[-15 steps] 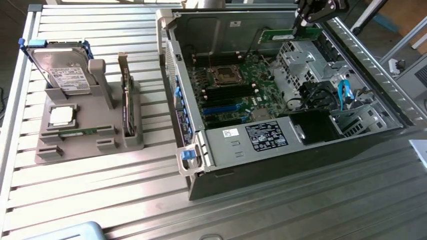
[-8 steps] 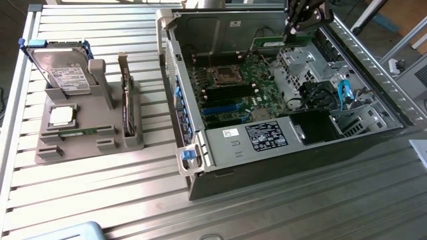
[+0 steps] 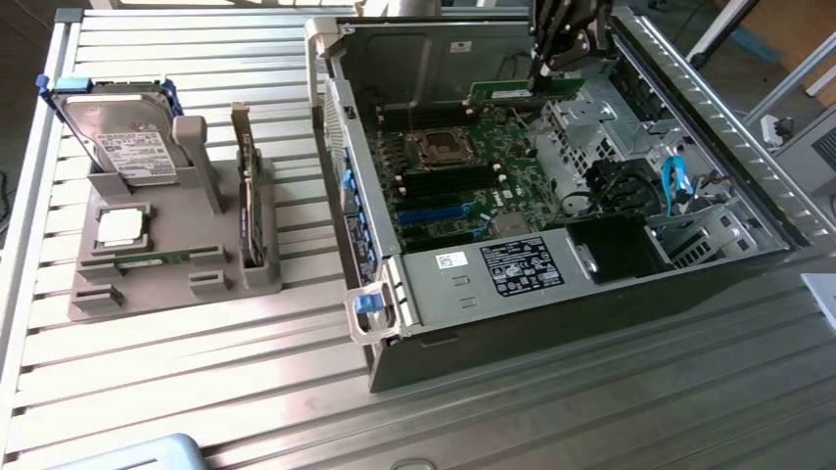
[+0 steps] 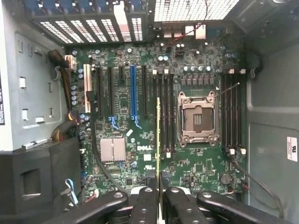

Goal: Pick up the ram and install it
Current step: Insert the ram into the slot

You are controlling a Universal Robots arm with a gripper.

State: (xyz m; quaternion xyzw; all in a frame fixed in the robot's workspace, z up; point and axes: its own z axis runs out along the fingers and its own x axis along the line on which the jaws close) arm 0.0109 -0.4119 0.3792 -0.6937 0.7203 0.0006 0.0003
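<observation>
Upper centre of the exterior view: the gripper (image 3: 543, 76) hangs inside the open computer case (image 3: 549, 333), jaws pinched narrow on the ram (image 3: 503, 92), which it holds level above the motherboard (image 3: 451, 186). In the wrist view the stick shows edge-on between the black fingers (image 4: 145, 205), running along the dark memory slots beside the CPU socket (image 4: 197, 116). A hard drive (image 3: 124, 137) stands at the exterior view's left.

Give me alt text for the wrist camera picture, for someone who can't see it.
The black gripper grips a thin green ram stick, seen edge-on, over a green motherboard inside an open computer case. The stick runs parallel to black memory slots beside the empty silver processor socket.
</observation>
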